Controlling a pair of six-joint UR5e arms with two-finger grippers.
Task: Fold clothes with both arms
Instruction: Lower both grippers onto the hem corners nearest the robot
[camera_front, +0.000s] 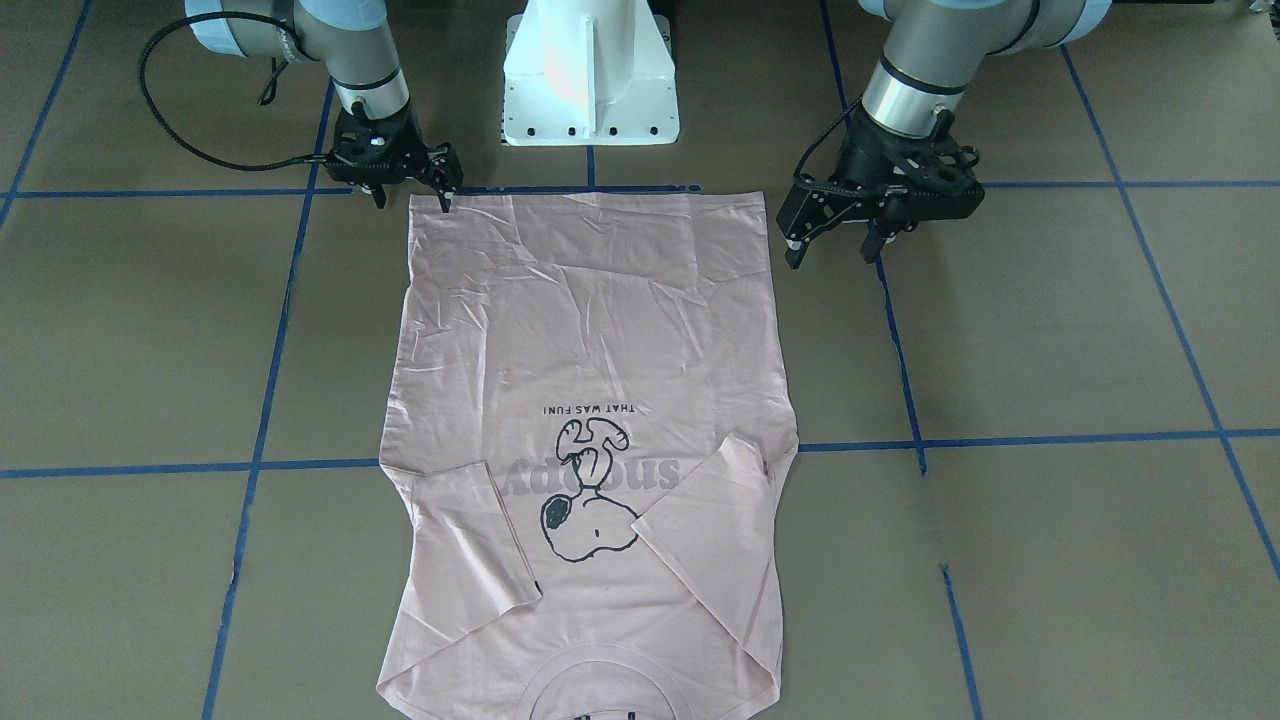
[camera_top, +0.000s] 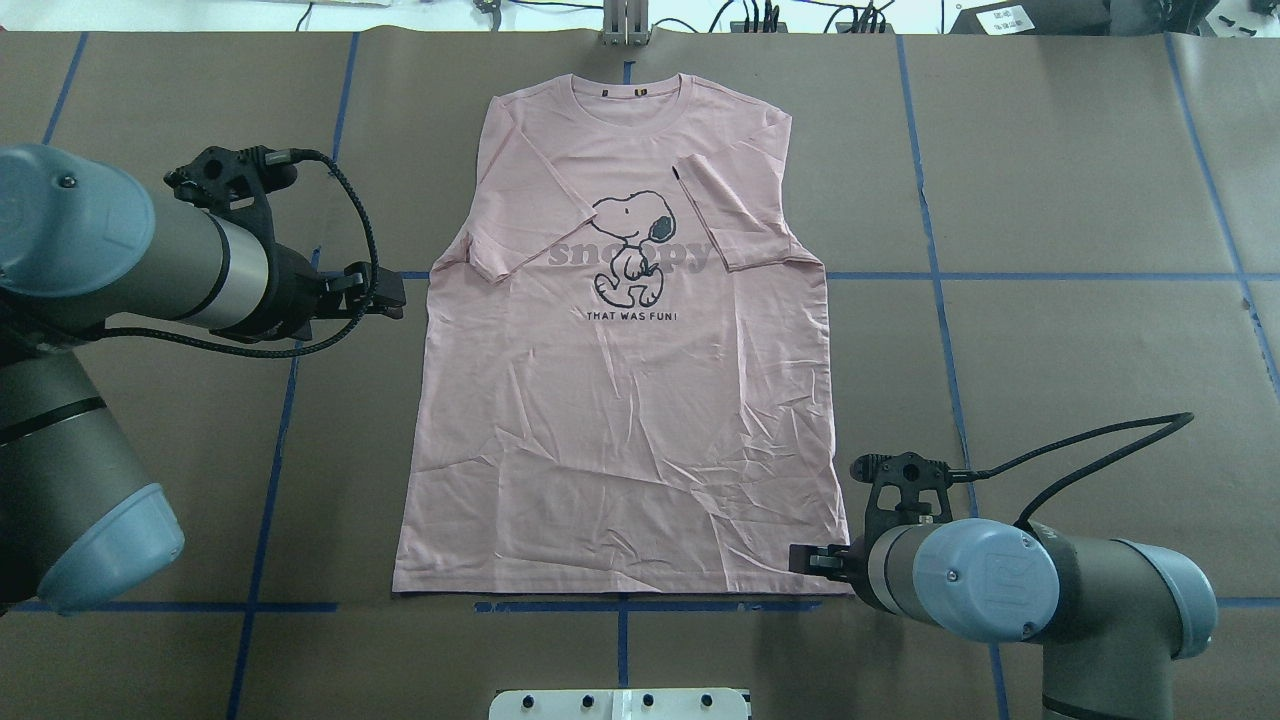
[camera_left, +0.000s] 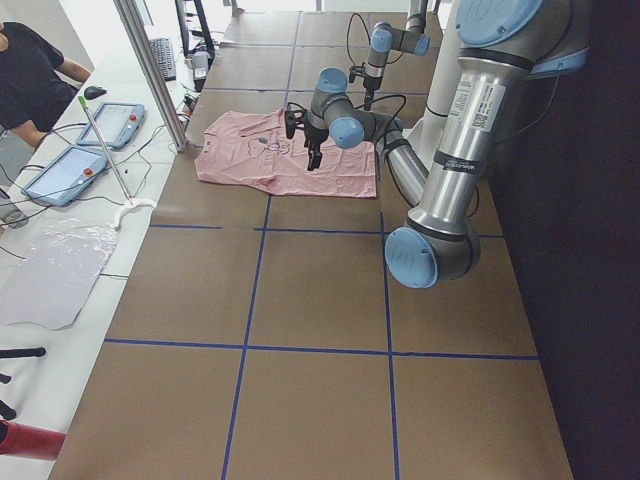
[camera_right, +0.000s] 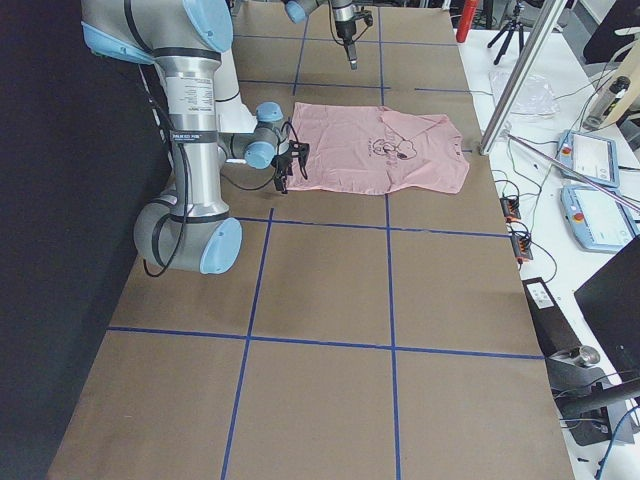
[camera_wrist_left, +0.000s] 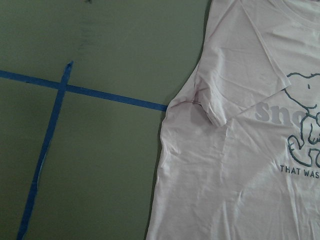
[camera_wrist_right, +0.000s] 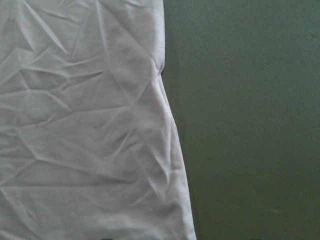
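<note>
Pink T-shirt (camera_front: 600, 330) flat on desk (camera_front: 1050, 330), print up, hem toward the robot's base, collar far. Both sleeves (camera_front: 480, 535) are turned in over the front, so the body is a wide rectangle, judged ready for the hem-to-collar fold. Right claw (camera_front: 413, 203) low at one hem corner, fingers reading as spread, one tip at the cloth edge: likely set to pinch. Left claw (camera_front: 832, 252) spread, raised beside the opposite side edge, holding nothing.
</note>
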